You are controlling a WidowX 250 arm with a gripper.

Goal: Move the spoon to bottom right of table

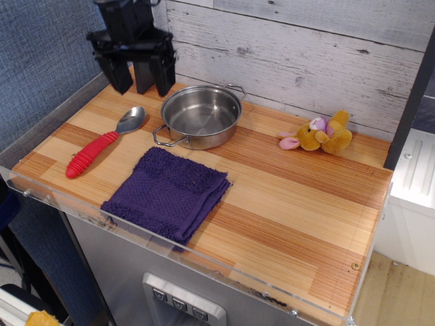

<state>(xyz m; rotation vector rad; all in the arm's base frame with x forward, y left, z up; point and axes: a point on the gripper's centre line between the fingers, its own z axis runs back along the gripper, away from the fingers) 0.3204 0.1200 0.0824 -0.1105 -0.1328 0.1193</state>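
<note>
Gripper (141, 80) hangs above the back left part of the table (285, 204), black fingers spread apart, nothing between them, tips clear of the wood

Spoon (103, 142) lies flat just below and in front of the gripper, slightly to its left as seen, silver bowl end nearest the gripper, red ribbed handle pointing away toward the front left edge. Not touched yet

Steel pot (201, 115) sits right beside the gripper on the other side, near the spoon bowl but apart from it. Purple towel (168, 193) is further forward, stuffed toy (318, 134) well off toward the far side by the wall

Handling, judged: spoon looks light and stiff, no flex. Metal bowl is smooth and curved, likely slippery and thin for a pinch. Red handle is thick, ribbed plastic, should give better friction; best hold is across the handle near its middle, jaws closing on its two long sides. Lying flat, so fingers must come down right to the wood

Target corner, front right of the table, is well apart from the gripper, diagonal across

No brand, label or readable writing visible on anything
</note>
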